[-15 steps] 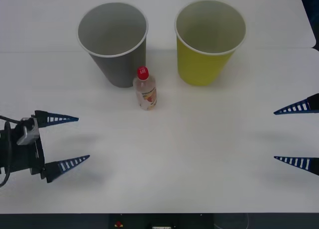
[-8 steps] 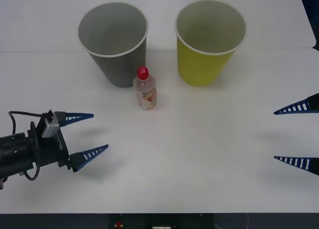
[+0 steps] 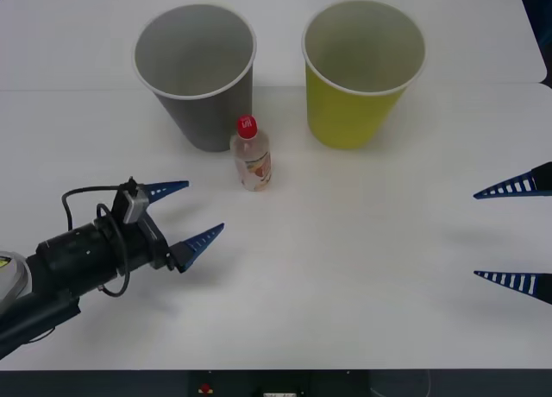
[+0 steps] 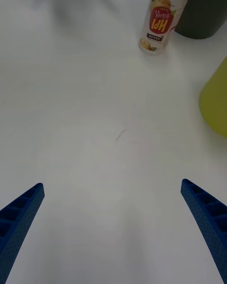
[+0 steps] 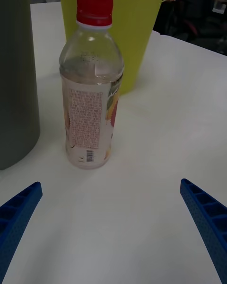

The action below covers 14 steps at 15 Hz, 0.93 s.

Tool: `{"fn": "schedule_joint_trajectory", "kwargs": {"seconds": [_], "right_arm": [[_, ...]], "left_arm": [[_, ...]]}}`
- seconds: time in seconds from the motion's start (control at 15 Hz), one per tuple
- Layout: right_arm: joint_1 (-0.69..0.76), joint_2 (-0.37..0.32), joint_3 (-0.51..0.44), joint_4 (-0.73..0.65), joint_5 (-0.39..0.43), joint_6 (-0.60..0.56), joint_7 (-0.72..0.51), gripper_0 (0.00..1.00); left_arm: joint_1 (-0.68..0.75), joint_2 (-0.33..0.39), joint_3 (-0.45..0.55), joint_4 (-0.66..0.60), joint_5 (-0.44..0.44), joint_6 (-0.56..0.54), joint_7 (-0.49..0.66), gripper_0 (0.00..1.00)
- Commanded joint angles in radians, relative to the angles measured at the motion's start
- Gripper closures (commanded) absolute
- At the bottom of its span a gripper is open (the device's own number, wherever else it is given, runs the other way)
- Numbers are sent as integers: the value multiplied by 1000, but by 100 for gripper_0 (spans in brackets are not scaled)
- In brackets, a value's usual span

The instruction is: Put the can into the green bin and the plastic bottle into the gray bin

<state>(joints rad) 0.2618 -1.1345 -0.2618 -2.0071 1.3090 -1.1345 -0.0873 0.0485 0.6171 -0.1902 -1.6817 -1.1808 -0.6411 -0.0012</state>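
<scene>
1. Jaws of the left gripper (image 3: 191,211) are spread wide and hold nothing; they point at the plastic bottle (image 3: 251,154) from the near-left, with bare surface between the fingertips and the bottle.
2. Jaws of the right gripper (image 3: 509,235) are also spread wide and hold nothing, at the right edge of the front view, well apart from everything else.
3. The plastic bottle stands upright on the white surface (image 3: 362,242), red cap up, label turned toward the near side.
4. In the left wrist view the plastic bottle (image 5: 91,83) sits between the lines of the two blue fingers (image 5: 205,215), nearer one side than the other, with room on both flanks.
5. The gray bin (image 3: 197,73) stands upright just behind and to the left of the bottle. Whether its wall touches the bottle I cannot tell.
6. The green bin (image 3: 362,72) stands upright behind and to the right of the bottle, with a clear gap of surface between them.
7. The two bins stand side by side, apart, mouths open upward.
8. Near the bottle, the surface in front and to the right lies open as far as the right gripper.
9. A seam crosses the surface behind the bottle, level with the bins.
</scene>
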Motion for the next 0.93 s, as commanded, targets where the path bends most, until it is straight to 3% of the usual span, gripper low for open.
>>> {"fn": "schedule_joint_trajectory", "kwargs": {"seconds": [0.07,0.47,0.93], "right_arm": [[0,0,0,0,0,0,0,0],[0,0,0,0,0,0,0,0],[0,0,0,0,0,0,0,0]], "left_arm": [[-39,-26,-52,30,0,95,-2,0],[-180,-126,-78,214,0,126,-31,0],[-286,-165,-138,300,0,185,-34,0]]}}
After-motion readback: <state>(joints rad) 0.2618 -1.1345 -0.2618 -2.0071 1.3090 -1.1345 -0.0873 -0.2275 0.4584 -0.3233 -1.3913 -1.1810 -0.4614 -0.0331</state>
